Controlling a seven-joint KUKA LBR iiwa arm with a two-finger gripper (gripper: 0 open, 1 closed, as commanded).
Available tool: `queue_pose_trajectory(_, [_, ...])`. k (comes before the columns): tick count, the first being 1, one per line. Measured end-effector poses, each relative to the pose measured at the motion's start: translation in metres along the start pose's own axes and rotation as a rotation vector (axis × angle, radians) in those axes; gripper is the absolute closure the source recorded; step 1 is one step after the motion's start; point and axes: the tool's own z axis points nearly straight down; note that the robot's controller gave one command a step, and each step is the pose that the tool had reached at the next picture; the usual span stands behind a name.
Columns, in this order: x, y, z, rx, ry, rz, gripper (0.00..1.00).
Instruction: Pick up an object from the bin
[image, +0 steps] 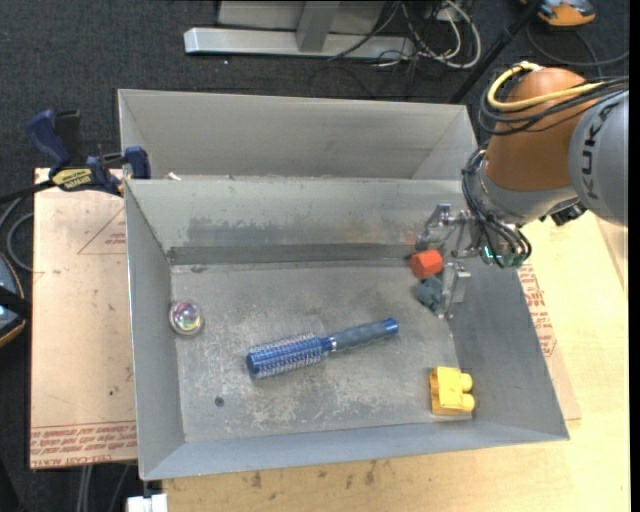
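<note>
**Two small pieces crowded under the gripper, close to the right wall**

The gripper (449, 292) hangs at the middle right of the frame. Whether it is spread or pressed together, I cannot tell. Just beside it are a small orange block (427, 263) and a dull grey-blue piece (431, 293), one above the other. I cannot see if they touch each other or the gripper.

I see two risks. A closing grasp may catch both pieces, or push one away. Also, the sloping wall of the grey metal bin (300, 140) is very near, so the gripper could scrape it.

The other things lie well apart. The blue hairbrush (320, 348), centre low, is bristly with a round, slippery-looking handle. The yellow studded brick (451, 391), lower right, looks like hard plastic. The shiny little ball (185, 317) at the left would probably roll.
</note>
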Motion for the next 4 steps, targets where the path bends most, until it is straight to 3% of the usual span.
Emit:
queue_pose_trajectory(1, [0.074,0.016,0.091,0.000,-0.003,-0.033,0.00])
queue_pose_trajectory(2, [0.027,0.079,0.092,0.003,-0.018,-0.186,0.00])
queue_pose_trajectory(3, [0.027,0.079,0.091,0.002,-0.023,-0.185,1.00])
queue_pose_trajectory(4, [0.013,0.061,-0.058,0.004,-0.017,-0.196,1.00])
